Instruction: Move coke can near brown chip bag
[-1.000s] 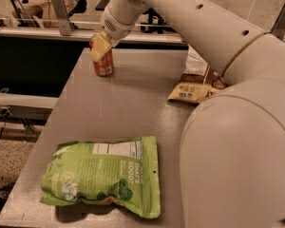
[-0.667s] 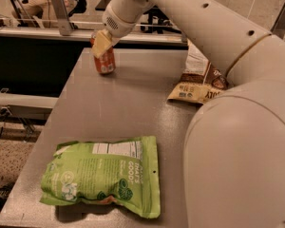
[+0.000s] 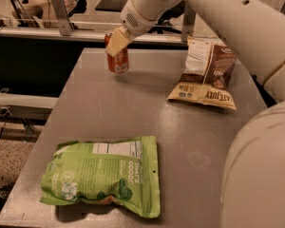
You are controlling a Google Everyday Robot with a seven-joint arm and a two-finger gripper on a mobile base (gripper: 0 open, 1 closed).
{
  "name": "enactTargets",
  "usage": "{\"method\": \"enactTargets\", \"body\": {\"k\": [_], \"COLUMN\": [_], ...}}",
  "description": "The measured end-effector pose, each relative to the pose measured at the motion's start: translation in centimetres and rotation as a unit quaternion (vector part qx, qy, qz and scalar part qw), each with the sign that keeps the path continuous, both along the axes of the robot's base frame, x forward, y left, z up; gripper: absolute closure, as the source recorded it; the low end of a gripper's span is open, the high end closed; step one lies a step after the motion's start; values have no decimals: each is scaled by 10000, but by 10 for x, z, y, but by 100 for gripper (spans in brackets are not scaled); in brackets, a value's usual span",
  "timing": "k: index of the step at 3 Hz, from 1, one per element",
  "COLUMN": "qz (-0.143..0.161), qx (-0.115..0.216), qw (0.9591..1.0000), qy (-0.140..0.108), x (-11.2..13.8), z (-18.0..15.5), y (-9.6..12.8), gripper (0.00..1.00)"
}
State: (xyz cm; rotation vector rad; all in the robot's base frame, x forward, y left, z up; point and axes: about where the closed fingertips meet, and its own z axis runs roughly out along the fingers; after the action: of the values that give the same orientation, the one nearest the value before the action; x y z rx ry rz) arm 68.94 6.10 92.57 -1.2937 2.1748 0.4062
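The coke can (image 3: pixel 118 61), red-orange with a silver top, is upright at the far left part of the grey table (image 3: pixel 147 113). My gripper (image 3: pixel 117 42) comes down on it from above, and a cream finger (image 3: pixel 115 43) lies across the can's upper front. The gripper is shut on the can. The can's base is at or just above the tabletop. The brown chip bag (image 3: pixel 206 72), brown and white with a yellow band, lies at the far right of the table, well apart from the can.
A large light-green bag (image 3: pixel 104 175) lies flat at the near left of the table. My white arm (image 3: pixel 237 18) spans the top right, and my body (image 3: pixel 261 175) covers the near right corner. A metal rail and dark gap (image 3: pixel 33 56) lie left of the table.
The gripper and the can have shifted a little to the right, away from the table's far left corner. The arm has swung aside and uncovers more of the brown chip bag.
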Motion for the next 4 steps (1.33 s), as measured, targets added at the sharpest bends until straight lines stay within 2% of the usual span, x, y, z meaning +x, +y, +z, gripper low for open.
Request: {"method": "enactTargets", "body": {"k": [2, 3, 4], "qz": [-281, -420, -549], "qx": [-61, -97, -134], "qw": [9996, 9990, 9983], "qy": [56, 100, 152], "x": [-17, -24, -31], "z": [-14, -23, -30], "y": [-65, -91, -112], "gripper": [100, 100, 83]}}
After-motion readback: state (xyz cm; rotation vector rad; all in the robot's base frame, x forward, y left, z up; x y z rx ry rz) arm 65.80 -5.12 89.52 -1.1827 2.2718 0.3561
